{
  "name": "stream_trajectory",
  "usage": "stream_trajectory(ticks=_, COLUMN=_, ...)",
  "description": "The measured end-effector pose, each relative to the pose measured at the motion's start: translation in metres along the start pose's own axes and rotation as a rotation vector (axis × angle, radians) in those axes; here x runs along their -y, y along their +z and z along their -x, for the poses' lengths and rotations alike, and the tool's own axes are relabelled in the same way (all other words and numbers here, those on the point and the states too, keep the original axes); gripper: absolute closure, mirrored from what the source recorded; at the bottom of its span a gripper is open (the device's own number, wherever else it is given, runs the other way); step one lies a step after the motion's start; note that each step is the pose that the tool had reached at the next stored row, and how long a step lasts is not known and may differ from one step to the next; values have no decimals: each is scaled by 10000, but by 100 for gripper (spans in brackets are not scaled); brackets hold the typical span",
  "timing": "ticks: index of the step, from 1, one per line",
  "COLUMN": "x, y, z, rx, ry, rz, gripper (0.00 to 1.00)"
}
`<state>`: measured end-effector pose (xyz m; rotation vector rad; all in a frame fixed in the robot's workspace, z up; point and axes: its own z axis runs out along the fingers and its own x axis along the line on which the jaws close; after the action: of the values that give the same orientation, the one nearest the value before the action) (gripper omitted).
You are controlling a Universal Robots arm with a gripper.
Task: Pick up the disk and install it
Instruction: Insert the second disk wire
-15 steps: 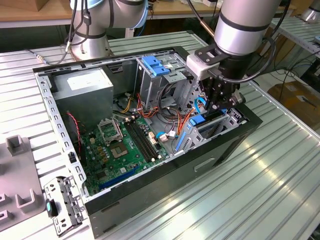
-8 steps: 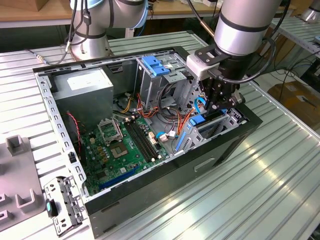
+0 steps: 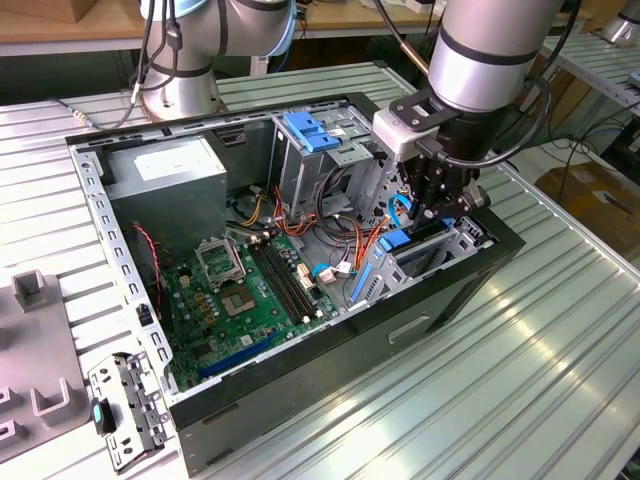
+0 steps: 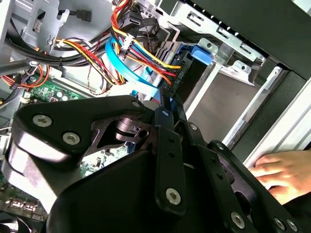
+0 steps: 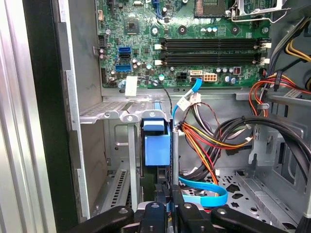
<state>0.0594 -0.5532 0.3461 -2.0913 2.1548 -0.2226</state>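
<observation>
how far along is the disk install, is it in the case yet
Done: the dark hard drive with blue plastic carrier rails stands inside the grey metal drive bay of the open black computer case. In hand: the gripper, jaws close together, sits at the drive's outer end. Left: it can't be told whether the drive is fully seated.

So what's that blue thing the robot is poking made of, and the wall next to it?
The blue carrier rail on the disk looks like smooth moulded plastic: even colour, soft sheen, rounded edges. The bay wall beside it seems to be bare sheet metal, dull grey with folded edges and punched slots. The tool looks like black-coated metal.
</observation>
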Motion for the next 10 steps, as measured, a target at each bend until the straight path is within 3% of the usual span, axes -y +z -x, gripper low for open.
stream_trajectory(ticks=10, x=-8, y=40, z=-3, rx=9, ry=-23, rz=-8, gripper=84)
